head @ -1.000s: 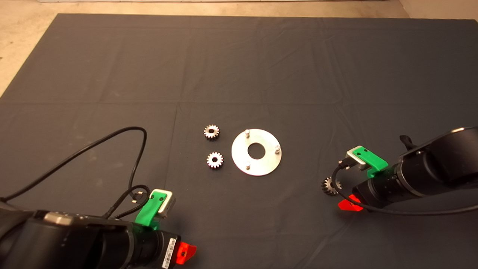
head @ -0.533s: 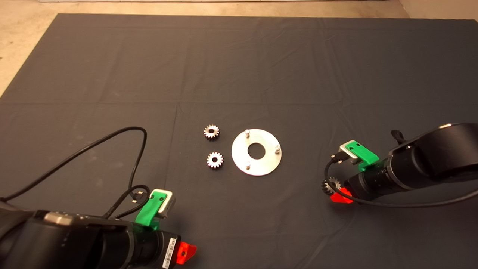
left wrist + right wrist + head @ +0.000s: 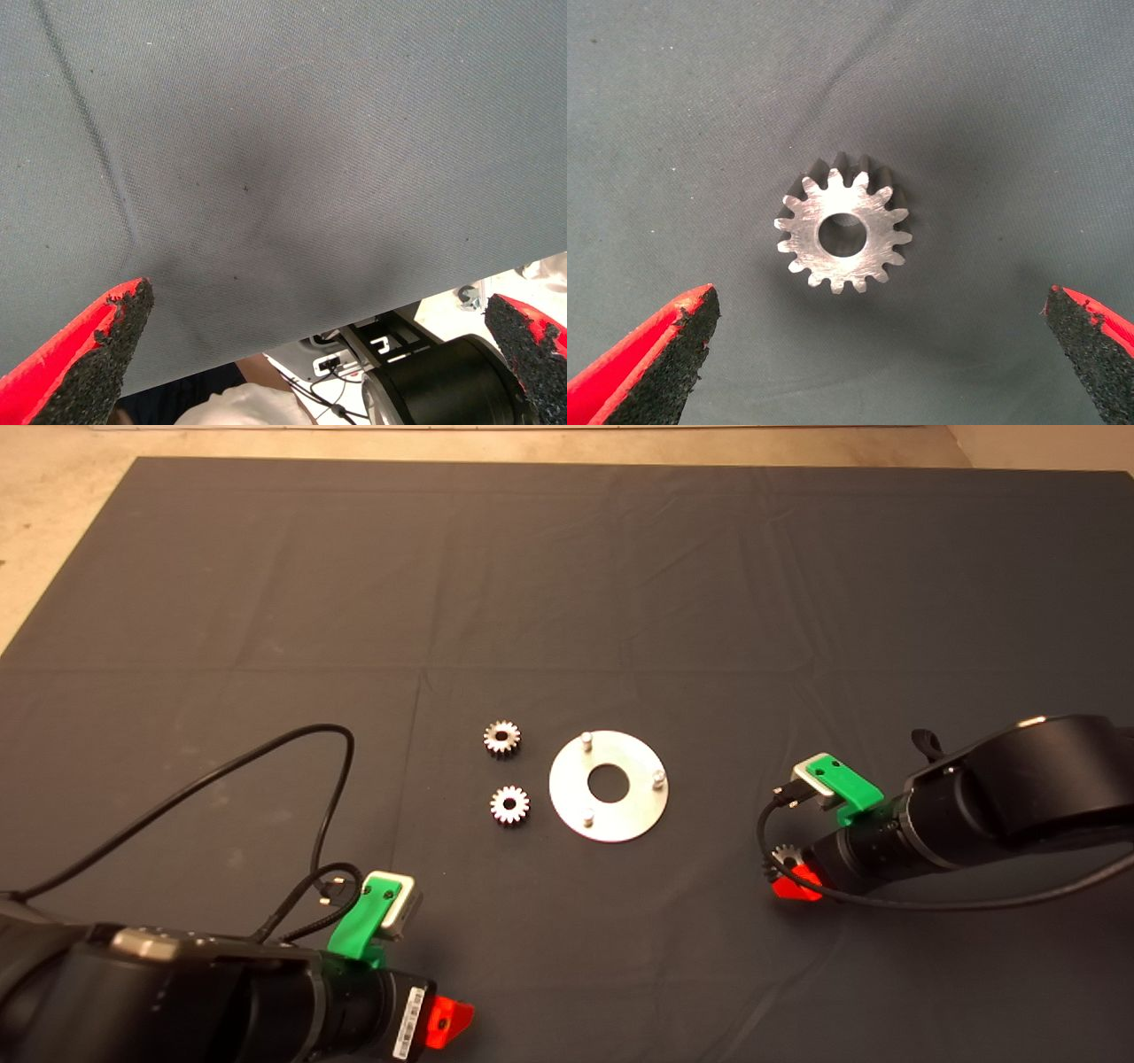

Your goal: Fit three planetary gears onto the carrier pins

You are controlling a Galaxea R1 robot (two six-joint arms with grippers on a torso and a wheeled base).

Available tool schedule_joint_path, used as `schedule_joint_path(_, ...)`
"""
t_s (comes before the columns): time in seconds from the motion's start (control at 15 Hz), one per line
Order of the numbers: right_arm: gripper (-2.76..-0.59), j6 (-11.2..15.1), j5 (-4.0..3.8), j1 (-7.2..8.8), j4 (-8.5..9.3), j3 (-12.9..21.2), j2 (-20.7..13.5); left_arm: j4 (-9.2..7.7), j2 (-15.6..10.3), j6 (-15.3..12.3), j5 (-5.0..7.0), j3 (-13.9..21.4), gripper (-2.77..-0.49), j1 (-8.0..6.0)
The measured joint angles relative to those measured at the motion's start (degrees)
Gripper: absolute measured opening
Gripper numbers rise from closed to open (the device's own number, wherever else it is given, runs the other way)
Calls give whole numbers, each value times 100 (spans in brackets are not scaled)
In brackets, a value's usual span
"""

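A flat silver disc [image 3: 620, 808] with a large central hole lies mid-mat, its three carrier pins [image 3: 586, 738] [image 3: 658, 779] [image 3: 587, 815] standing bare. Two planetary gears [image 3: 502, 738] [image 3: 509, 804] lie flat just left of the disc. A third gear [image 3: 843, 233] lies flat on the mat right of the disc, partly hidden in the head view [image 3: 783, 859] under my right gripper [image 3: 791, 879]. That gripper [image 3: 877, 354] hangs over the gear, open, fingers wide on either side without touching it. My left gripper [image 3: 447, 1020] waits at the mat's lower left, open and empty [image 3: 310, 354].
A black cable [image 3: 221, 788] loops over the mat from the left arm. The dark mat [image 3: 567, 584] has bare cloth behind the disc, and pale floor [image 3: 53, 522] shows beyond its far-left edge.
The right arm has moved slightly left, its gripper over the third gear. The left arm shifted only a little.
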Motion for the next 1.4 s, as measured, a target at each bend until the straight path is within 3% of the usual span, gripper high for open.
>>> schedule_joint_path(0.93,-61,0,2,-251,-347,-56,112,59,0,-46,1,0,-51,0)
schedule_joint_path(1.27,-67,0,2,-275,-389,-101,171,61,20,-49,0,2,-51,0)
schedule_joint_path(1.4,-82,0,0,-277,-430,-127,173,61,24,-63,1,0,-51,0)
